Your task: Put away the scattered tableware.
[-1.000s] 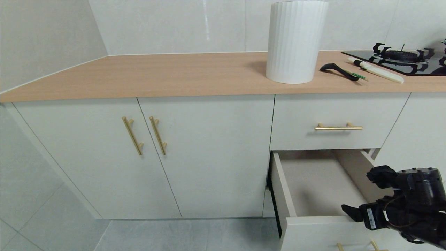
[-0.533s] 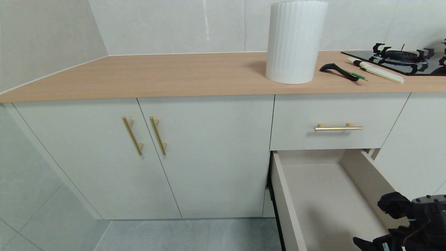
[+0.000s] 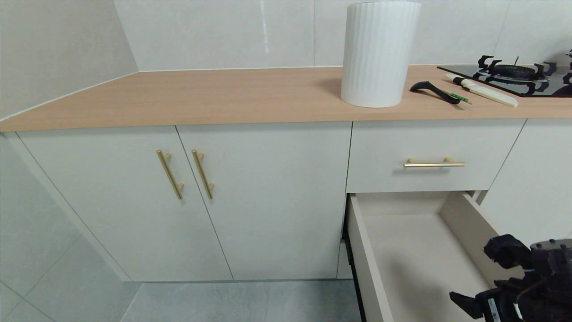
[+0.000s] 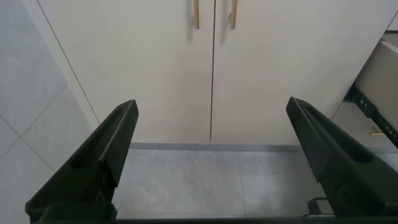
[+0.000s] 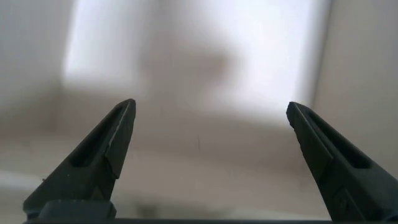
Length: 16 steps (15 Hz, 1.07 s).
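Observation:
On the wooden counter (image 3: 223, 96), at the right, lie a black spoon (image 3: 434, 91), a green-tipped chopstick (image 3: 460, 97) and a cream-handled utensil (image 3: 485, 93). Below them the lower drawer (image 3: 364, 250) stands pulled out, its pale floor bare. My right gripper (image 3: 485, 277) hangs open over the drawer's near right corner, its dark fingers (image 5: 93, 165) spread above the drawer floor with nothing between them. My left gripper (image 4: 211, 155) is open too, low in front of the double cabinet doors (image 4: 211, 68).
A tall white ribbed container (image 3: 379, 53) stands on the counter next to the utensils. A black gas hob (image 3: 514, 74) sits at the far right. The upper drawer (image 3: 433, 154) is closed. Grey tiled floor (image 3: 201, 302) lies free left of the open drawer.
The lower drawer has slid farther out, its front now below the head view's edge. My right gripper moved back and down with it, then rose slightly.

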Motion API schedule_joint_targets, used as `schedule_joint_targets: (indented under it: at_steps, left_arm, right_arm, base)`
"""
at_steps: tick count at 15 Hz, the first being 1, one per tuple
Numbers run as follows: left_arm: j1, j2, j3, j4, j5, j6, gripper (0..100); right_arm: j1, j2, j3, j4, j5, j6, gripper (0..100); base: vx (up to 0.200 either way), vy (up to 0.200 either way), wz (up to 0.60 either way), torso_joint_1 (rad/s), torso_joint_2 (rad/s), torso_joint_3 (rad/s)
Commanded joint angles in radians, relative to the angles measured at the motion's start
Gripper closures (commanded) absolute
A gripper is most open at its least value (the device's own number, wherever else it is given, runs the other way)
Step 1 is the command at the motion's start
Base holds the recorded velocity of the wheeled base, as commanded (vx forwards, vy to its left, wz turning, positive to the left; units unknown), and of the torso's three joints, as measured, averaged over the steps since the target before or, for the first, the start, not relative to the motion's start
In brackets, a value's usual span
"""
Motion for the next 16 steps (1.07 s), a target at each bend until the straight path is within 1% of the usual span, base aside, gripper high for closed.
schedule_joint_targets:
  at_steps: [1, 2, 3, 4, 5, 6, 7, 8, 10, 12, 15, 16]
  left_arm:
    - [0.000, 0.001, 0.000, 0.000, 0.001, -0.001, 0]
    - [0.000, 0.001, 0.000, 0.000, 0.001, -0.001, 0]
    - [0.000, 0.001, 0.000, 0.000, -0.001, -0.001, 0]
    - [0.000, 0.001, 0.000, 0.000, 0.001, -0.001, 0]
    - [0.000, 0.001, 0.000, 0.000, 0.001, -0.001, 0]
    - [0.000, 0.001, 0.000, 0.000, 0.001, -0.001, 0]
    - [0.000, 0.001, 0.000, 0.000, 0.001, -0.001, 0]
    - [0.000, 0.001, 0.000, 0.000, 0.001, -0.001, 0]
    - [0.000, 0.001, 0.000, 0.000, 0.001, -0.001, 0]
    - [0.000, 0.001, 0.000, 0.000, 0.001, -0.001, 0]
    - [0.000, 0.001, 0.000, 0.000, 0.001, -0.001, 0]
    - [0.000, 0.001, 0.000, 0.000, 0.001, -0.001, 0]
  right_arm:
    - [-0.035, -0.011, -0.221, 0.116, 0.000, 0.002, 0]
    - [-0.039, -0.024, -0.352, 0.241, 0.000, 0.002, 0]
    - [-0.039, -0.044, -0.477, 0.400, 0.005, 0.003, 0]
    - [-0.038, -0.077, -0.610, 0.595, 0.042, 0.003, 0]
    - [-0.038, -0.110, -0.734, 0.794, 0.112, 0.006, 0]
    - [-0.038, -0.136, -0.840, 0.974, 0.215, 0.057, 0]
    - [-0.038, -0.137, -0.903, 1.044, 0.327, 0.121, 0]
    - [-0.047, -0.145, -0.906, 1.044, 0.388, 0.137, 0]
    - [-0.102, -0.117, -0.906, 1.029, 0.387, 0.097, 0]
    - [-0.125, -0.117, -0.899, 0.992, 0.385, 0.086, 0]
    - [-0.125, -0.148, -0.891, 0.991, 0.365, 0.080, 0]
    - [-0.127, -0.166, -0.880, 0.991, 0.358, 0.048, 0]
  base:
    - [0.000, 0.000, 0.00, 0.000, 0.00, 0.000]
    - [0.000, 0.000, 0.00, 0.000, 0.00, 0.000]
    - [0.000, 0.000, 0.00, 0.000, 0.00, 0.000]
    - [0.000, 0.000, 0.00, 0.000, 0.00, 0.000]
    - [0.000, 0.000, 0.00, 0.000, 0.00, 0.000]
    - [0.000, 0.000, 0.00, 0.000, 0.00, 0.000]
    - [0.000, 0.000, 0.00, 0.000, 0.00, 0.000]
    - [0.000, 0.000, 0.00, 0.000, 0.00, 0.000]
    - [0.000, 0.000, 0.00, 0.000, 0.00, 0.000]
    - [0.000, 0.000, 0.00, 0.000, 0.00, 0.000]
    - [0.000, 0.000, 0.00, 0.000, 0.00, 0.000]
    - [0.000, 0.000, 0.00, 0.000, 0.00, 0.000]
